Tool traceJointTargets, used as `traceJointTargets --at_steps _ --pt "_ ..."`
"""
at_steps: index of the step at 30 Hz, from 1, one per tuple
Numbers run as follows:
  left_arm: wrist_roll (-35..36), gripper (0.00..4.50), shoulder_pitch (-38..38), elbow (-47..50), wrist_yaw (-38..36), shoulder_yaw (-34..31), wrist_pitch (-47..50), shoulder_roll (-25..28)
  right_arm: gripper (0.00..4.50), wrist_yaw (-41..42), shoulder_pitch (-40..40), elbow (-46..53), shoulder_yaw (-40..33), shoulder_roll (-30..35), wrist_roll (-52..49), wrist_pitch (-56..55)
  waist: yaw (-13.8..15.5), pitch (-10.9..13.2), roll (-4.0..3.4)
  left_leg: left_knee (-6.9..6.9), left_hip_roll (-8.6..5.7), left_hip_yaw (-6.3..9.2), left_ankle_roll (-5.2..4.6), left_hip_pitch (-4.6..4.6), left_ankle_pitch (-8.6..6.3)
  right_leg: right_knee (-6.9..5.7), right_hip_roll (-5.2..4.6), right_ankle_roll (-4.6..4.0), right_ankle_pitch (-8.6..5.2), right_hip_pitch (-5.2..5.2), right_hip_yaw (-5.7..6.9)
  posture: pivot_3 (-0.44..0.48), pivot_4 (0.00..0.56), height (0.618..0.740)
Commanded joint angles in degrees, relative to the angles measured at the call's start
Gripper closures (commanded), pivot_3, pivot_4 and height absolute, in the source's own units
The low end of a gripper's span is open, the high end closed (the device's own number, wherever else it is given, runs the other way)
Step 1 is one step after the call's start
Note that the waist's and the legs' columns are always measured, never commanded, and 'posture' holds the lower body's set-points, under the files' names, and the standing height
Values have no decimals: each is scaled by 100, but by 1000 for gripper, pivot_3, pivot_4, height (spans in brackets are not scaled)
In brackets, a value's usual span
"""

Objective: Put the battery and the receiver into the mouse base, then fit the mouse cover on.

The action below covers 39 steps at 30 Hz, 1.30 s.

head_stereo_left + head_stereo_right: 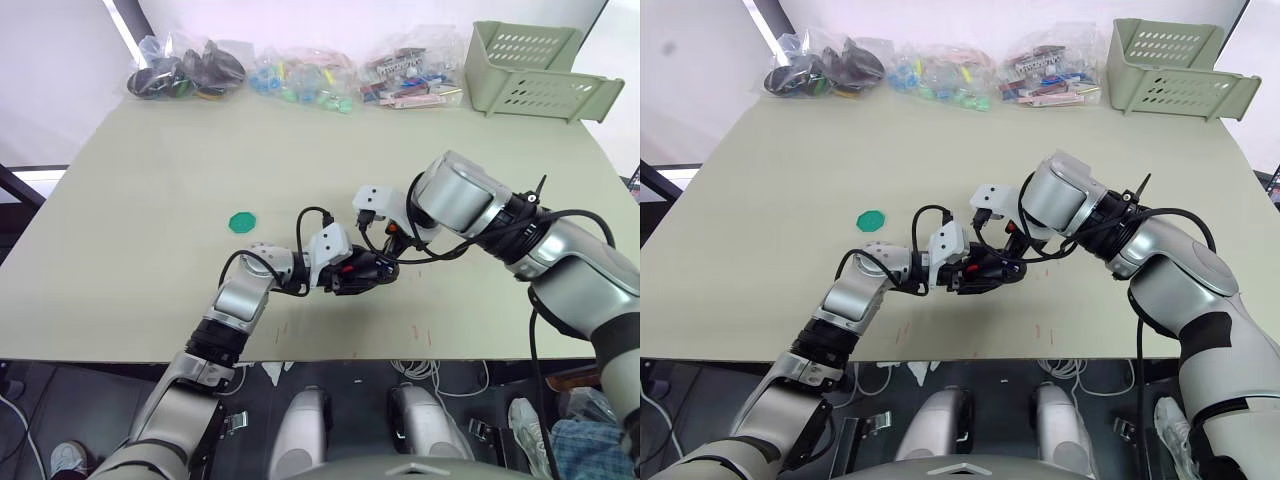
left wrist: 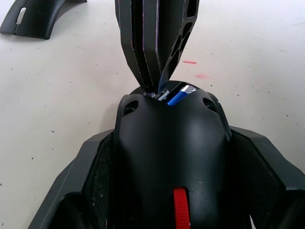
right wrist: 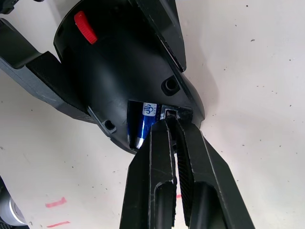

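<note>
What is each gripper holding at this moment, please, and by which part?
Left gripper clamps the mouse base by its sides; right gripper pinches something small beside the battery.

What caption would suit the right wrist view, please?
Right gripper seats the receiver beside the blue cylindrical battery in the black mouse base.

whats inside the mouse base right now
The battery lies in the mouse base, by a small slot. The right gripper tips cover that slot, so its contents can't be seen.
</note>
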<state>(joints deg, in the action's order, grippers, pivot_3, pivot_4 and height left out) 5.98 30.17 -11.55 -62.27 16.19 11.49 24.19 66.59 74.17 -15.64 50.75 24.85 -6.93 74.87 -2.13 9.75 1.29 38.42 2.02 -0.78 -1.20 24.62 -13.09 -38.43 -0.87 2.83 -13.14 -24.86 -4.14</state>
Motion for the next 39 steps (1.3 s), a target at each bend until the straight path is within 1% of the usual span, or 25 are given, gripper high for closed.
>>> traceJointTargets --at_steps 1,4,5,7,9,13,14,16,18,19,20,21,23,25,27,29,30,31,32,33,34,35,39 --pt "36 1495 58 42 -12 -5 -69 -37 3827 -141 -185 -111 79 25 49 -30 1 0 -1 0 0 1 0 -2 0 0 0 0 0 2 1 0 150 740" --pt "35 1495 58 41 -18 -1 -70 -34 2811 -177 -64 -172 -99 87 69 -106 4 0 -1 0 0 3 0 0 0 2 0 0 0 4 3 0 150 740" --pt "35 1495 61 36 -24 1 -68 -34 2328 -149 7 -160 -177 153 39 -100 8 1 -2 0 0 4 0 1 0 3 0 0 0 4 5 0 150 740" --pt "35 1495 70 21 -34 6 -71 -34 2328 -19 125 23 -261 403 -43 -68 10 4 -5 1 -1 4 0 8 0 6 -1 0 0 -1 5 0 150 740" --pt "37 1495 72 11 -42 13 -82 -31 2328 152 139 424 -294 776 -155 -42 20 6 -7 -1 -1 4 0 16 0 12 -2 0 0 -5 5 0 150 740" --pt "29 1495 96 -43 -68 15 -111 -24 2328 322 -27 1222 -458 1419 -416 84 9 7 -8 -4 -3 5 0 17 0 23 -5 0 1 -5 5 0 150 740" --pt "31 1495 102 -57 -78 11 -118 -21 2328 336 -125 1435 -564 1566 -485 39 4 7 -8 -5 -2 5 0 17 0 24 -4 0 0 -5 6 0 150 740" --pt "29 1495 122 -90 -97 11 -132 -13 2328 99 -712 1969 -1319 1781 -636 -434 -7 7 -8 -5 2 5 0 15 0 24 0 0 0 -5 5 0 150 740" --pt "30 1495 133 -109 -117 13 -135 -1 2328 -253 -1659 2351 -2701 1560 -1099 -665 9 5 -3 -6 4 21 0 16 0 41 4 1 0 10 21 0 150 740" --pt "31 1495 135 -114 -127 10 -135 5 2328 -380 -1996 2478 -3124 1463 -1239 -775 10 5 -2 -5 4 19 0 16 0 40 3 1 0 10 20 0 150 740" --pt "35 1495 141 -118 -139 6 -125 9 2328 -474 -2526 2657 -3383 1468 -1248 -1329 15 5 -2 -9 3 21 0 17 0 47 2 2 1 12 20 0 150 740" --pt "39 1495 145 -121 -150 0 -119 13 2328 -532 -2883 2797 -3503 1488 -1209 -1752 31 5 -2 -7 3 17 0 17 0 46 1 2 1 12 19 0 150 740" --pt "38 1495 158 -136 -175 -3 -119 27 2328 -731 -3453 2831 -3775 1377 -1231 -2135 28 5 -2 -9 -1 16 0 19 -1 50 -2 2 1 14 17 0 150 740" --pt "38 1495 168 -147 -201 2 -110 42 2328 -1053 -3902 2831 -4025 1081 -1259 -2541 -8 7 -4 -8 -2 11 -1 16 0 48 -2 3 1 13 11 0 150 740" --pt "43 1495 174 -152 -216 4 -97 52 2328 -1184 -4170 2818 -4043 921 -1170 -3043 -15 7 -4 -6 1 7 -1 5 0 41 3 5 2 16 6 0 150 740" --pt "42 1495 180 -162 -233 4 -95 70 2328 -1418 -4264 2705 -4196 631 -1290 -3027 -12 6 -3 -6 5 11 -1 4 0 40 9 5 1 17 8 0 150 740" --pt "39 1495 182 -160 -241 5 -93 81 2847 -1506 -4312 2631 -4255 472 -1343 -3125 -12 7 -4 -6 5 12 -1 5 0 41 10 4 1 17 8 0 150 740" --pt "37 1495 183 -159 -247 5 -91 87 3020 -1560 -4349 2583 -4294 360 -1366 -3209 -8 7 -3 -7 6 12 -1 7 0 42 11 4 2 17 7 0 150 740" --pt "34 1495 185 -163 -250 4 -87 90 3445 -1670 -4380 2532 -4327 251 -1335 -3333 -7 7 -3 -7 6 12 0 8 0 43 12 3 1 16 8 0 150 740" --pt "30 1495 186 -168 -256 2 -84 97 3638 -1745 -4404 2516 -4354 161 -1359 -3341 -7 6 -3 -7 6 13 -1 9 0 44 12 3 2 17 7 0 150 740" --pt "29 1495 186 -173 -263 0 -73 102 4252 -1819 -4438 2490 -4334 108 -1314 -3423 -6 7 -3 -7 6 13 0 10 0 45 11 3 2 17 7 0 150 740" --pt "31 1495 186 -171 -270 -4 -62 109 4391 -1865 -4460 2476 -4315 75 -1281 -3478 -4 7 -4 -7 6 13 0 10 0 45 11 3 2 17 7 0 150 740" --pt "20 1495 196 -215 -278 -8 -70 123 4391 -1914 -4592 2449 -4229 23 -1275 -3564 -4 7 -4 -7 5 12 -1 8 0 44 10 3 2 17 7 0 150 740"
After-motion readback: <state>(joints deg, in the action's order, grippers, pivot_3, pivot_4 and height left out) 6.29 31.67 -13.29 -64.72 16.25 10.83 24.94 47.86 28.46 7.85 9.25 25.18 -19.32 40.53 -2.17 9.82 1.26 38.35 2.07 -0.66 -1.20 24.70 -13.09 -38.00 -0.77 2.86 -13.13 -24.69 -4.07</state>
